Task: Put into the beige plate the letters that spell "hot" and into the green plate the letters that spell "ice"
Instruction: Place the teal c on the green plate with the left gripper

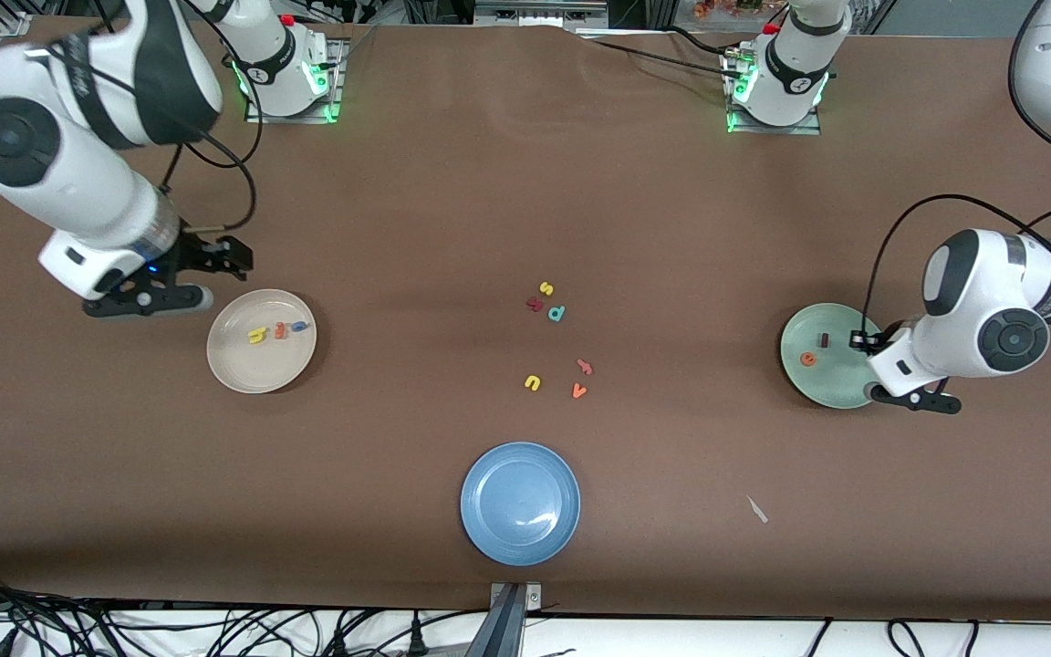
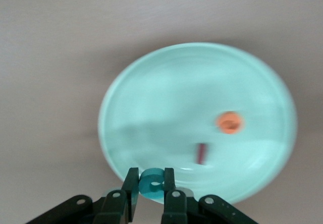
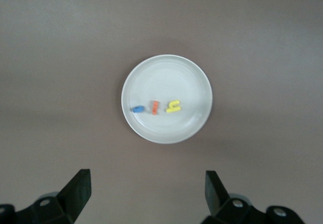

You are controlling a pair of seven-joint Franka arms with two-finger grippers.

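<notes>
1. The beige plate (image 1: 261, 340), round, shallow and smooth, lies toward the right arm's end of the table and holds the yellow h (image 1: 257, 336), orange t (image 1: 280, 330) and blue o (image 1: 299, 326) in a row.
2. The pale green plate (image 1: 819, 379) at the left arm's end holds the orange e (image 1: 807, 359) and the dark red bar-like i (image 1: 824, 340).
3. The left gripper (image 2: 151, 188) hangs over that plate's edge, its fingers pinching the teal c (image 2: 151, 184).
4. The right gripper (image 3: 146, 191) hangs beside the beige plate, fingers spread wide and empty.
5. Six spare foam letters lie mid-table; a blue plate (image 1: 520, 503) sits near the front edge, with bare brown table (image 1: 398, 228) all round.
</notes>
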